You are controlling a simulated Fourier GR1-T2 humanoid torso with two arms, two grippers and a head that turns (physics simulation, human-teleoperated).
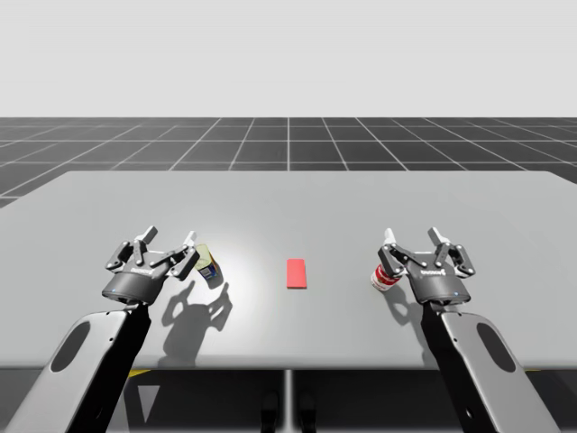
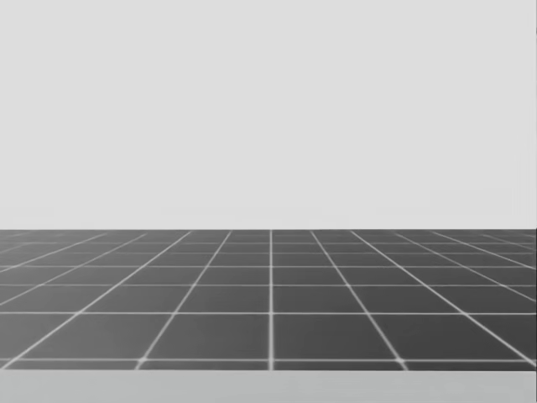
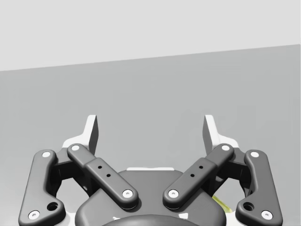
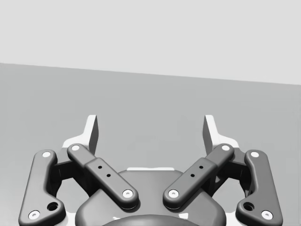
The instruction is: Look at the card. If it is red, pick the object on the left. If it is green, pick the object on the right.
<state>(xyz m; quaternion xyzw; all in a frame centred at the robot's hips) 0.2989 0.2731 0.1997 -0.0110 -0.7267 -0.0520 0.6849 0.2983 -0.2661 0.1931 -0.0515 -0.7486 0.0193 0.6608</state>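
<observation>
- High view: a red card (image 1: 296, 272) is seen lying flat midway between the left and right edges of the table (image 1: 288, 203), nearer its front edge. An olive box (image 1: 207, 265) is placed on the left-edge side of the card, and a red and white can (image 1: 383, 278) on the right-edge side. The left gripper (image 1: 168, 240) is held just beside the olive box with its jaws apart. The right gripper (image 1: 412, 236) is held just beside the red and white can, also with its jaws apart. Nothing is clamped.
- Head view: the floor (image 2: 268, 294) is looked at across a thin strip of the table.
- Left wrist view: the fingers (image 3: 91, 134) are spread wide, with bare table between them. A yellow-green sliver, probably the olive box, is glimpsed under the gripper's side.
- Right wrist view: the jaws are spread, with bare table ahead of them.
- Judgement: since the card is red, the olive box is taken as the target, and the approach is judged not yet finished. For the next move, the left gripper needs to be shifted over the box, lowered until the box is straddled, and then closed on it.
</observation>
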